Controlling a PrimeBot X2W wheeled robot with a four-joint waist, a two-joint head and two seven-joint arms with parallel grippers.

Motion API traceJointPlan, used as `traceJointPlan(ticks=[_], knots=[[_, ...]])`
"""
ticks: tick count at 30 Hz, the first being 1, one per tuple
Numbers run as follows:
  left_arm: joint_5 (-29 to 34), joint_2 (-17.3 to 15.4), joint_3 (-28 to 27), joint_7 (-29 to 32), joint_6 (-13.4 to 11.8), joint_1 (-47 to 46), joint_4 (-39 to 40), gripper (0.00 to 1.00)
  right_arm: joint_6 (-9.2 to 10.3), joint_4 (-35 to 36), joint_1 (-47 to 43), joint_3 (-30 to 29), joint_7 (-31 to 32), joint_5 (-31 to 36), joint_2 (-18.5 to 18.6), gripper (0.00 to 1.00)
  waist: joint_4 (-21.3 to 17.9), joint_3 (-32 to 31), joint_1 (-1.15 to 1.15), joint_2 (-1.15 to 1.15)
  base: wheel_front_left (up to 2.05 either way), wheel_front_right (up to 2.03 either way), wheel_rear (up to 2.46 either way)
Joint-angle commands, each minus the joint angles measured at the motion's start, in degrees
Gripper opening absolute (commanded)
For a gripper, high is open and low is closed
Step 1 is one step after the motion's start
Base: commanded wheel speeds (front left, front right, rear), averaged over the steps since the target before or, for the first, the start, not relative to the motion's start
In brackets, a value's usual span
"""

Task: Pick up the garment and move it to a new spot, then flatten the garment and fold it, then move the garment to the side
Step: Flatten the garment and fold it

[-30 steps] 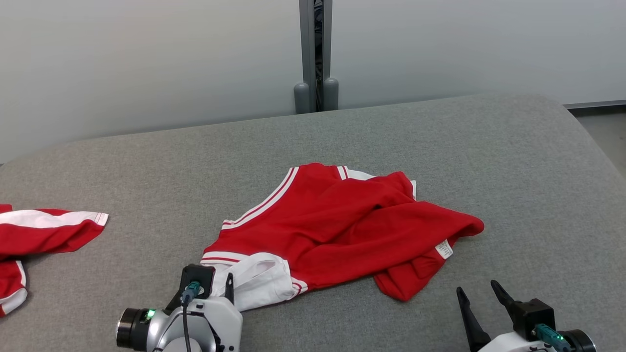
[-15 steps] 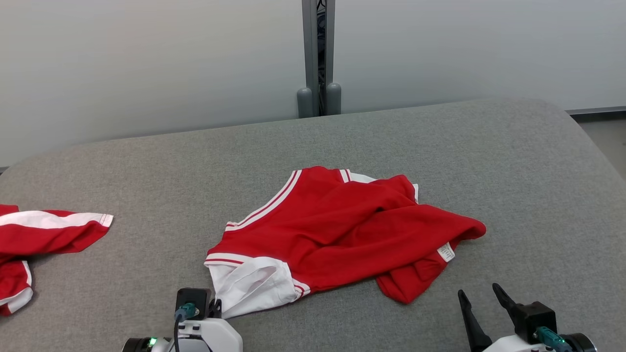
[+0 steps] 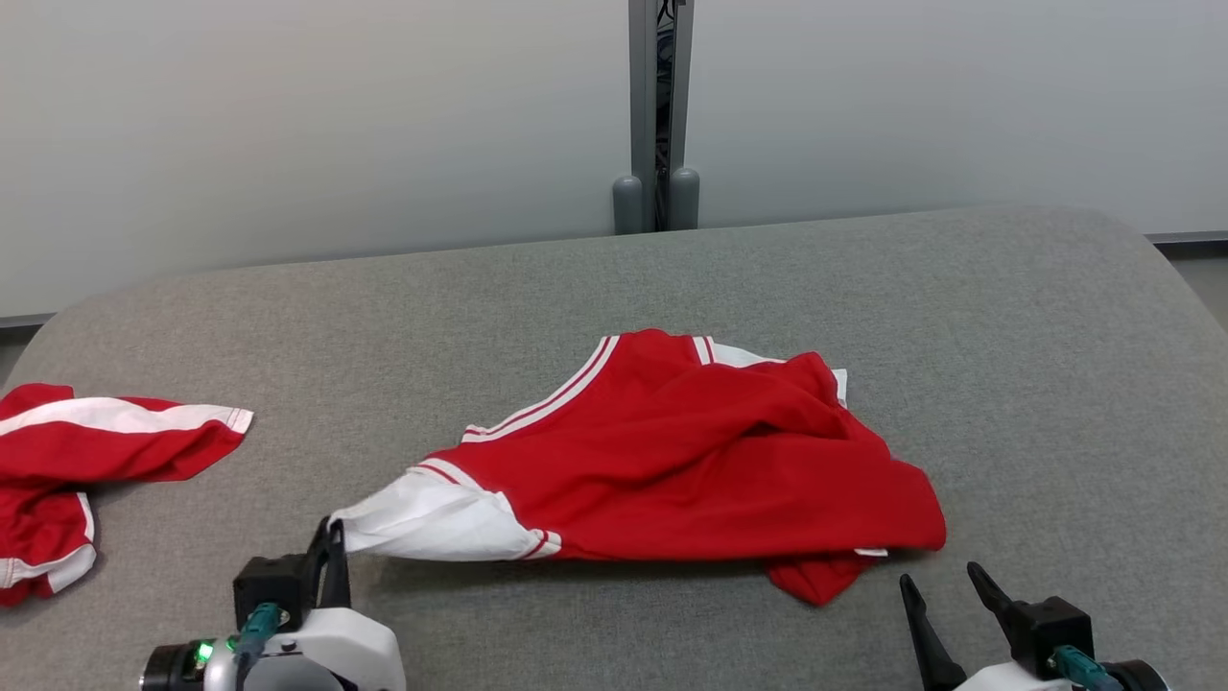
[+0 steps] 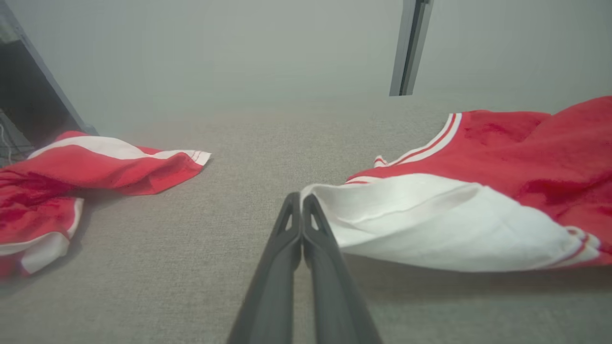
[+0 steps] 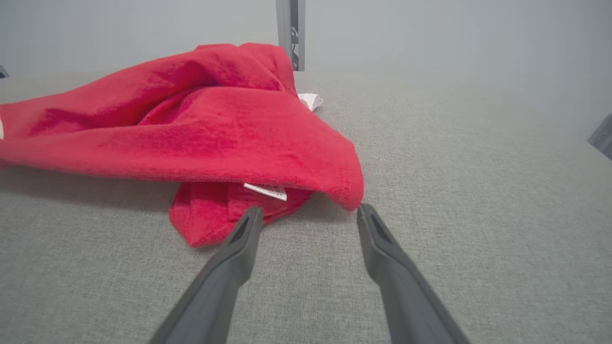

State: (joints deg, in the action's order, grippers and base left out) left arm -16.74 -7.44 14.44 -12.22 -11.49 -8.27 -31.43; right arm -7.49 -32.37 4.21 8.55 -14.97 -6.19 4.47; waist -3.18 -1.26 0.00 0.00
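Left gripper, lower left, held its jaws clamped on the white sleeve of the garment; the jaws of the right gripper stood apart. A slow lift would have suited this thin hold.

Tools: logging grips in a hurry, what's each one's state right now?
Left tool: closed on the white sleeve of the red shirt.
Right tool: open, holding nothing.

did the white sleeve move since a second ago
Yes. The white sleeve has been drawn out to the robot's left, farther from the grey post and nearer the other garment, pinched by the left gripper.
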Motion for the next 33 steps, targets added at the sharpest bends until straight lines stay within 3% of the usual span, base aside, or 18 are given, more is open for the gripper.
traceJointPlan(ticks=[1,10,22,32,33], knots=[[-0.4,-0.9,-0.9,-0.9,-0.6,0.6,1.3,0.00,-0.02,-0.1,-0.2,-0.1,-0.3,-0.2,0.3,1.00,0.2,-0.1,0.00,0.00,0.00,0.00,0.00],[0.0,-2.8,-3.2,-2.4,-2.7,2.1,6.6,0.00,-0.02,-1.2,0.0,0.3,-0.3,-0.4,0.5,1.00,0.4,-0.3,0.00,0.00,0.00,0.00,0.00],[-0.3,-2.4,-2.5,-2.8,-2.5,2.8,8.2,0.00,-0.02,-4.2,1.5,6.1,-0.3,-6.0,1.5,1.00,0.5,0.3,0.00,0.00,0.00,0.00,0.00],[0.4,-2.9,-1.4,-2.4,-2.6,0.9,8.7,0.00,-0.02,-14.6,8.8,12.2,-0.2,-20.3,1.9,0.99,2.2,0.8,0.00,0.00,0.00,0.00,0.00],[0.4,-2.9,-1.3,-2.3,-2.5,0.8,8.8,0.00,-0.02,-15.3,9.5,13.4,-0.2,-21.7,2.0,0.56,2.4,0.8,0.00,0.00,0.00,0.00,0.00]])
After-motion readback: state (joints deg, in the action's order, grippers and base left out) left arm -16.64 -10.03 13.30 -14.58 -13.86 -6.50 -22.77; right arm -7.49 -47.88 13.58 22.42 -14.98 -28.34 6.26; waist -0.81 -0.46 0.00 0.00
